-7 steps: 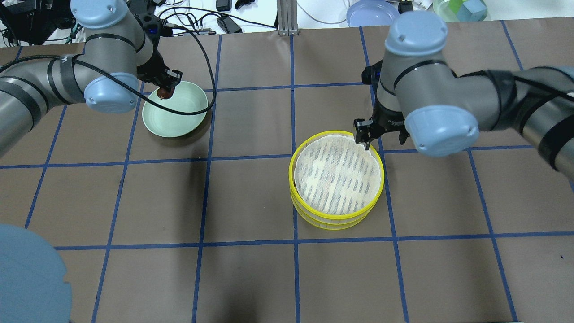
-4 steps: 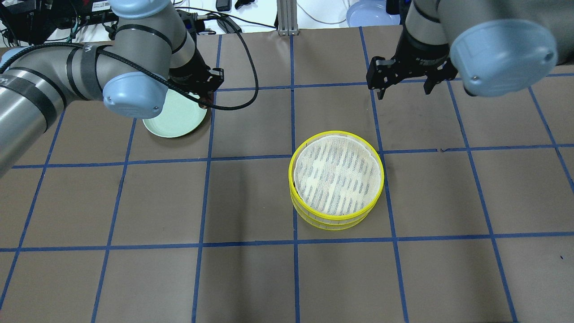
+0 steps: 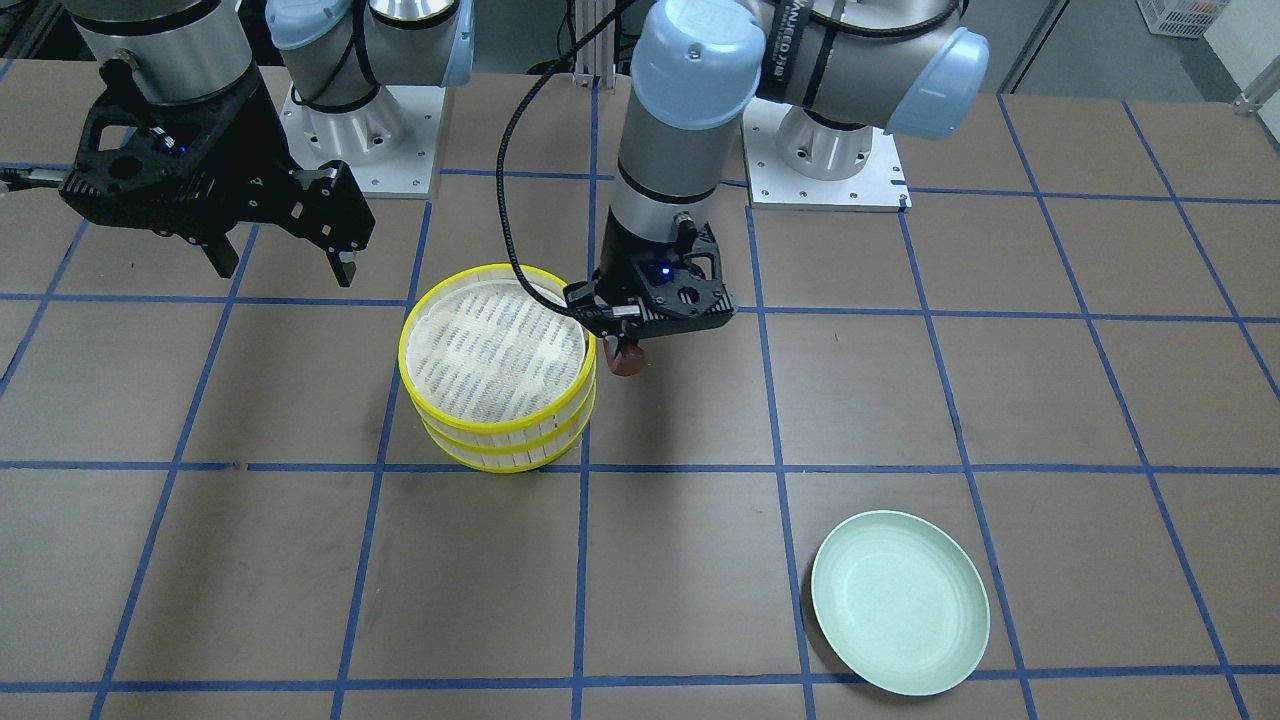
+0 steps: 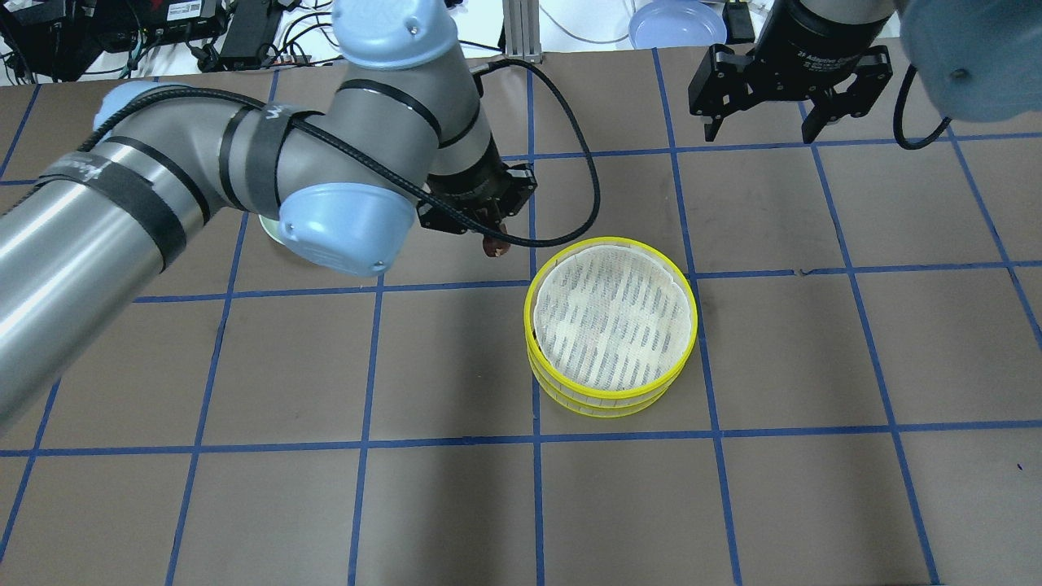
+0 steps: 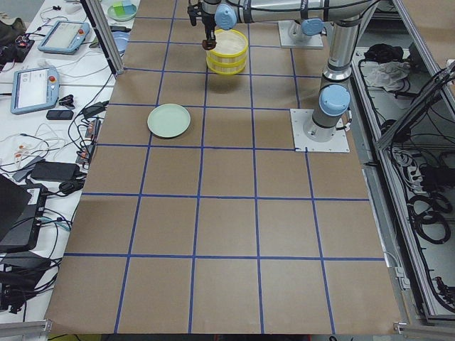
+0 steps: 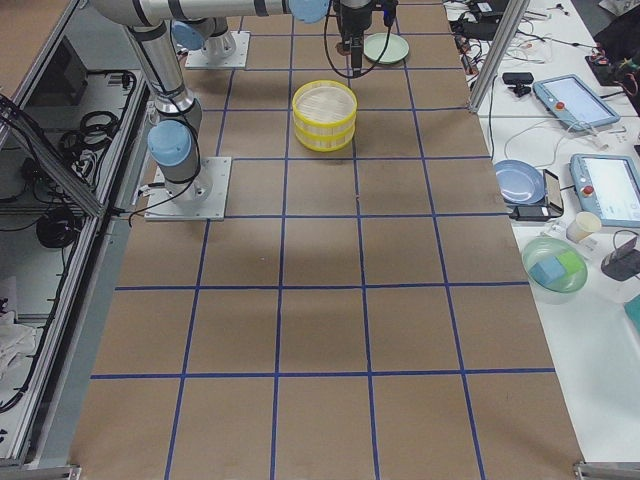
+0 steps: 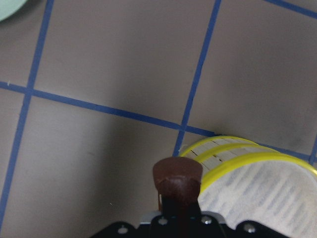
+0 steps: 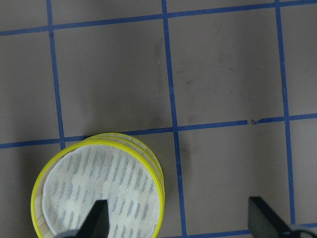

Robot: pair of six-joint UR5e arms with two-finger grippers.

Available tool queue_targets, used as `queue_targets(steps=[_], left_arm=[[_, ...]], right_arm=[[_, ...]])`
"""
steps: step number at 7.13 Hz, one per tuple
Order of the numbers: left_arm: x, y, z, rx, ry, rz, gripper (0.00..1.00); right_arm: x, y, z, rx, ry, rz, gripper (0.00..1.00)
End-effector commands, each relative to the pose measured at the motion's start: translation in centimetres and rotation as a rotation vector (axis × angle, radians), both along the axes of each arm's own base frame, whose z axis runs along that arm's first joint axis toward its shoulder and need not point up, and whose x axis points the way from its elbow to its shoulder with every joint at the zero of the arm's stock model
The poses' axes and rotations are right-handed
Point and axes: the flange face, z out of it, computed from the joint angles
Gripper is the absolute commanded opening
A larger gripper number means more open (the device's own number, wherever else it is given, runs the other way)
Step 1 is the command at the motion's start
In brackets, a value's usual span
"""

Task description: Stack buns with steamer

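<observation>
My left gripper [image 4: 491, 236] is shut on the dark reddish-brown bun [image 4: 495, 247]. It holds the bun above the table, just beside the far-left rim of the yellow two-tier steamer [image 4: 610, 317]. The bun [image 3: 628, 361] [image 7: 177, 177] hangs next to the steamer [image 3: 497, 355] [image 7: 257, 186], not over it. A white cloth liner covers the steamer's top. My right gripper [image 4: 761, 122] [image 3: 280, 262] is open, empty and raised behind the steamer [image 8: 99, 191]. The pale green plate [image 3: 900, 600] is empty. The cream-white bun shows in no view.
The plate [image 4: 267, 228] is mostly hidden under my left arm in the overhead view. Both robot bases [image 3: 825, 150] stand at the table's near edge. A blue plate [image 4: 676, 23] and cables lie beyond the table. Tablets and a bowl [image 6: 558, 268] sit on the side bench.
My left arm carried the brown bun from the green plate rightwards to the steamer's edge. My right gripper rose from the steamer's rim and moved back, staying open.
</observation>
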Motion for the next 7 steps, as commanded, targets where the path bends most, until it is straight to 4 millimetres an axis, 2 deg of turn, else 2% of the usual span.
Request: queue_targets(steps=[1,3,7], left_arm=[[-2.3,1.5,-2.4,0.09,0.064,0.027,0.0],[-2.3,4.0,-6.3,0.186,0.048,0.003,0.0],[-2.8,4.2,-7.1,0.228,0.094,0.016,0.0]], right_arm=[[0.0,0.1,0.3,-0.009,-0.004,-0.006,1.0],[-0.2,0.1,0.3,-0.01,0.009,-0.007,1.0],[-0.2,0.1,0.2,-0.007,0.014,0.0,1.0]])
